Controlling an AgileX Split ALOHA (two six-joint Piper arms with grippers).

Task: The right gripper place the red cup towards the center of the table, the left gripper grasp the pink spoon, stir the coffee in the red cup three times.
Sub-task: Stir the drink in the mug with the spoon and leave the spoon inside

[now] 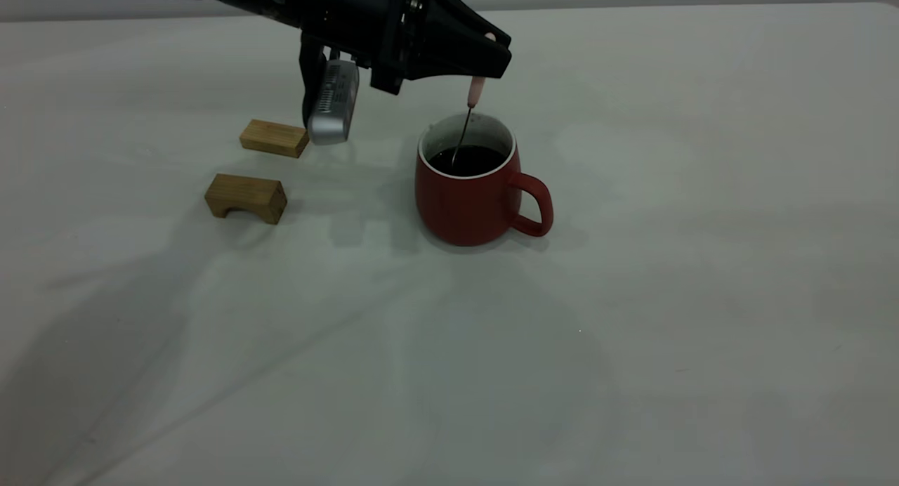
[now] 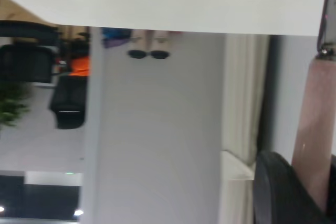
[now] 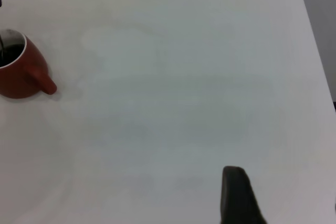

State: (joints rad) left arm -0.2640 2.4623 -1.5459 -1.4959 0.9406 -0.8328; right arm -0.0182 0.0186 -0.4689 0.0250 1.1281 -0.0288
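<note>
Exterior view: one red cup (image 1: 469,191) stands upright on the table (image 1: 702,296), near the middle, its loop handle turned to 3 o'clock. Dark coffee (image 1: 469,160) fills it partway. The left gripper (image 1: 484,68) reaches in from 10 o'clock and hangs just above the cup's rim, its black fingers clamped on the top of the pink spoon (image 1: 472,105). The spoon hangs nearly upright, slightly tilted, its thin metal neck dipping into the coffee; the bowl is hidden under the liquid. A silver-grey camera box (image 1: 333,103) hangs beneath the arm. At 9 o'clock from the cup lie two wooden blocks: a plain one (image 1: 274,138) farther back, partly behind the camera box, and an arched one (image 1: 246,197) nearer the front. Both sit well apart from the cup, and nothing lies between them and it. The right arm does not show here.

Left wrist view: the pink handle (image 2: 314,140) runs close by the lens, gripped against one dark finger (image 2: 281,192); its metal neck joins at the far end. Beyond the pale table edge a room shows, with a dark chair and something orange, too blurred to tell more.

Right wrist view: the right gripper (image 3: 239,195) shows only as one dark fingertip over bare table, well apart from the cup; whether its fingers are apart or together I cannot tell. The cup (image 3: 20,72) sits far off with coffee in it.
</note>
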